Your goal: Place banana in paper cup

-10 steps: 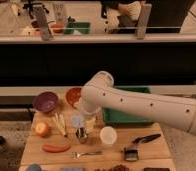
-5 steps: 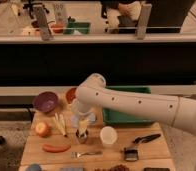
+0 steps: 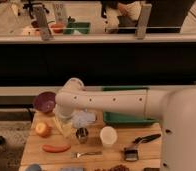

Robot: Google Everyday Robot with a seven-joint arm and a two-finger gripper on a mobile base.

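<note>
The gripper is hanging right over the banana — open or closed, I cannot tell — and the banana is lying on the table, outside the paper cup, so lifting and placing seem to be waiting

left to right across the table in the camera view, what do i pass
apple → banana → metal cup → paper cup → black-handled tool. The gripper hangs just above the banana, so it has no clear place in the order.
</note>
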